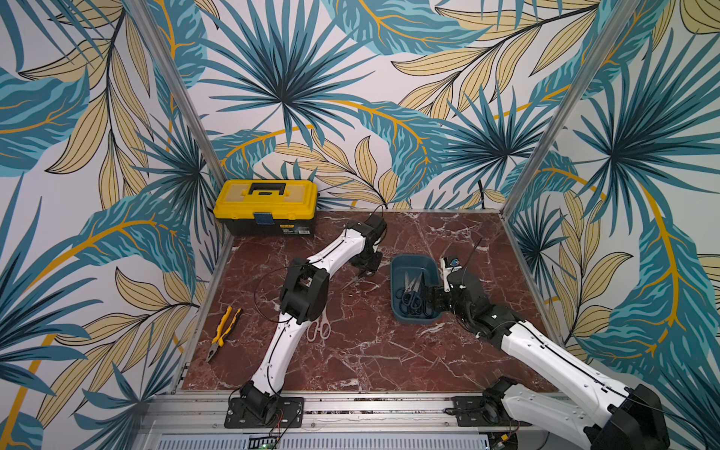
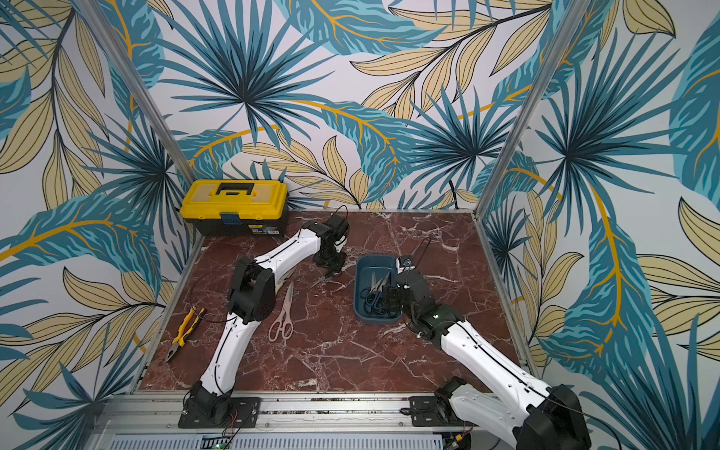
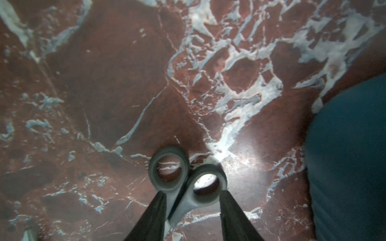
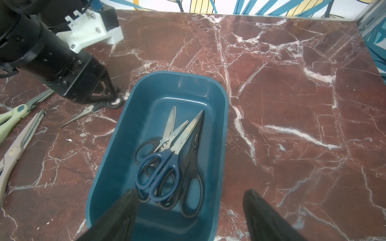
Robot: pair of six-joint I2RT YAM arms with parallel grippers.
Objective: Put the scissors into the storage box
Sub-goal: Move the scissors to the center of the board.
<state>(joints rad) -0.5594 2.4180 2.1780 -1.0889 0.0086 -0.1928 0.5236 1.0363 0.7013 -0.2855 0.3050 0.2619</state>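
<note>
Left pincer [image 3: 192, 192] clasps small scissors [image 3: 153, 170] by the loops; they could pivot and snag the storage box [image 4: 117, 158] at three o'clock. Right pincer [image 4: 191, 191] hangs released.

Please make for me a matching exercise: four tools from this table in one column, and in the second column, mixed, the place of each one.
1 blue-handled scissors
2 pink-handled scissors
3 pliers
4 small scissors

a within the left gripper
b in the storage box
c on the table near its left edge
d on the table beside the left arm

Pairs: 1-b, 2-d, 3-c, 4-a
</note>
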